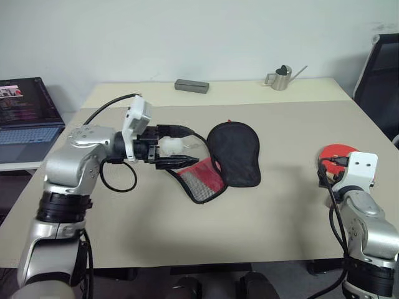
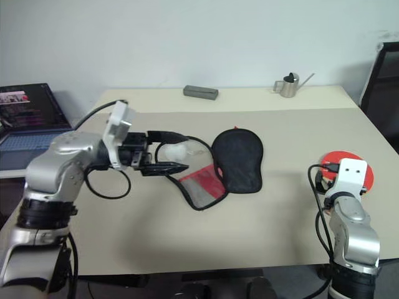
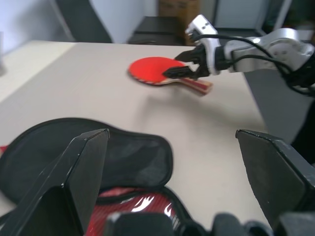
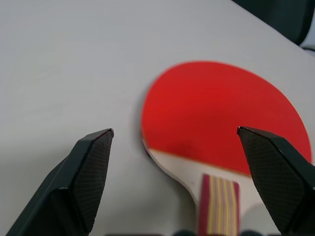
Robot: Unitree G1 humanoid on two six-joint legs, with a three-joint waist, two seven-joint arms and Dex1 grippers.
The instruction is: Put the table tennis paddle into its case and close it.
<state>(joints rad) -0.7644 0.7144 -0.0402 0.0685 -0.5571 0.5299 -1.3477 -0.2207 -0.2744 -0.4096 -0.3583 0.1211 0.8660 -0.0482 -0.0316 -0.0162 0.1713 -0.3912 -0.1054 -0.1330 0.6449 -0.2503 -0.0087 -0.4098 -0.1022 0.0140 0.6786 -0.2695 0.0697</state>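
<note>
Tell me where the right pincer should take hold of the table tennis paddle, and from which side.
Probably the handle: the table tennis paddle lies flat on the table with its narrow striped handle pointing toward the open right pincer. Come in low from the robot's side, one finger on each flank; the broad flat blade offers no such hold.

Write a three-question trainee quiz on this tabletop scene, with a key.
1. True or false: the round red-faced table tennis paddle with the striped wooden handle is already inside the soft black-and-red zip case.
2. Which gripper hovers over the case? A) left gripper B) right gripper
3. Fill in: by the table's far edge stand a flat grey box and a small metal ____.

Key: 1 false, the paddle lies bare on the table beyond the open right gripper, apart from the case. 2 A. 3 watering can.
</note>
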